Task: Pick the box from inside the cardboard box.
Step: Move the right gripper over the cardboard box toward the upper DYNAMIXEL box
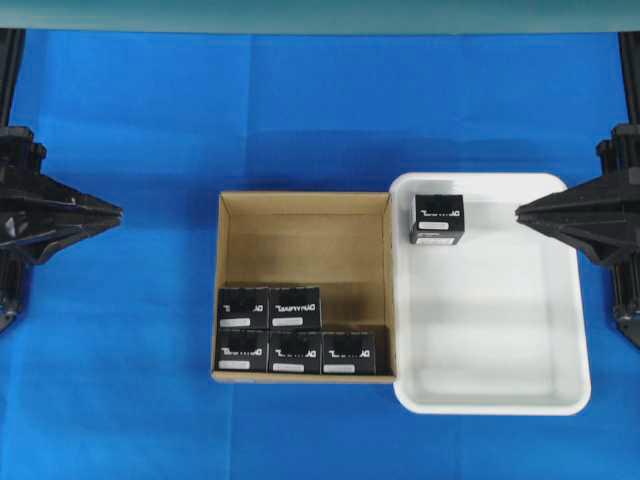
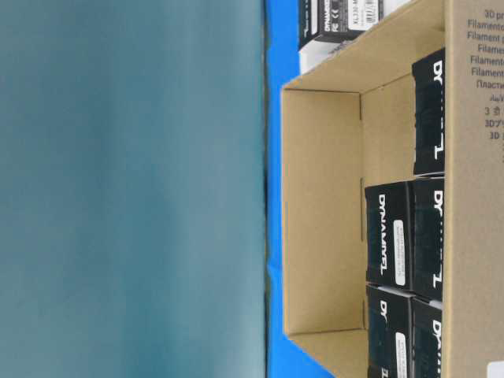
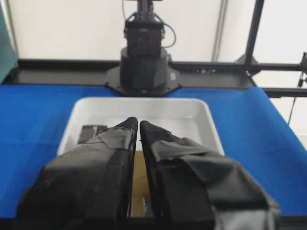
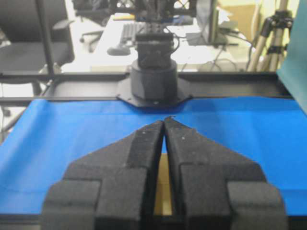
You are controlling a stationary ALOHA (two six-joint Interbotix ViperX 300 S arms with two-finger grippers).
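The brown cardboard box (image 1: 305, 240) sits mid-table, with several small black boxes (image 1: 294, 307) packed along its near-left side; its far half is bare. The table-level view shows the same black boxes (image 2: 390, 236) against the carton wall (image 2: 323, 213). One more black box (image 1: 436, 218) lies in the far-left corner of the white tray (image 1: 490, 320). My left gripper (image 1: 115, 212) hovers left of the carton, shut and holding nothing, its tips (image 3: 139, 122) nearly touching. At the tray's right edge my right gripper (image 1: 520, 212) is also shut and holds nothing (image 4: 164, 120).
The white tray touches the carton's right wall. A blue cloth (image 1: 120, 380) covers the table around both. Black arm bases and frame rails stand at the left and right edges. A teal backdrop (image 2: 126, 189) fills one side of the table-level view.
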